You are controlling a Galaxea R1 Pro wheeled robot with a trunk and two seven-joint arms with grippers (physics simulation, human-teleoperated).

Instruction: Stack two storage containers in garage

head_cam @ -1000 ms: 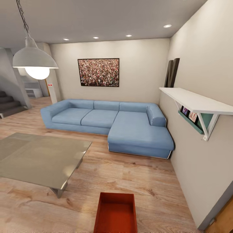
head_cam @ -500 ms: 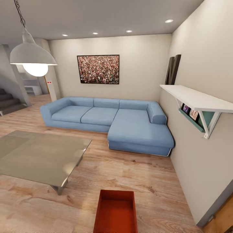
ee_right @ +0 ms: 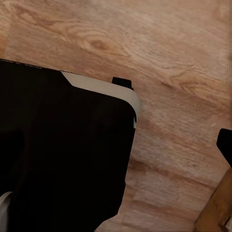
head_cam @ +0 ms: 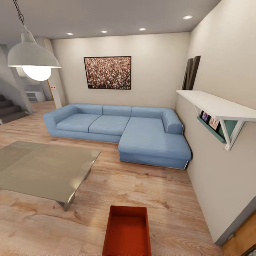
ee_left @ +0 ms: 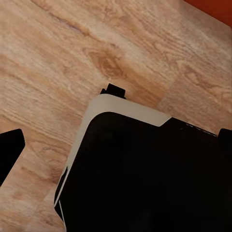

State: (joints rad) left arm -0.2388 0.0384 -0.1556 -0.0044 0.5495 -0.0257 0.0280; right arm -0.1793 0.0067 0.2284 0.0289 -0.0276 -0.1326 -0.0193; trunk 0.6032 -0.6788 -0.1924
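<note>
One red-orange storage container (head_cam: 127, 231) sits open-topped on the light wood planks of the living room, at the bottom centre of the head view, empty inside. A corner of it (ee_left: 212, 7) shows at the edge of the left wrist view. My left gripper (ee_left: 116, 145) hangs open over my dark base, one black fingertip (ee_left: 9, 150) at each side of that view. In the right wrist view my right gripper (ee_right: 116, 145) is also above the base, with one fingertip (ee_right: 225, 144) at the far edge. Neither gripper holds anything.
A blue corner sofa (head_cam: 135, 131) stands against the far wall under the crowd picture (head_cam: 107, 72). A low glass table (head_cam: 42, 167) is at left, a white wall shelf (head_cam: 217, 106) juts out at right, a pendant lamp (head_cam: 33, 60) hangs upper left, and stairs (head_cam: 9, 110) rise beyond.
The whole head view has shifted slightly: the sofa, picture and shelf sit a little higher and larger, so the camera has moved. The container stays at the bottom centre.
</note>
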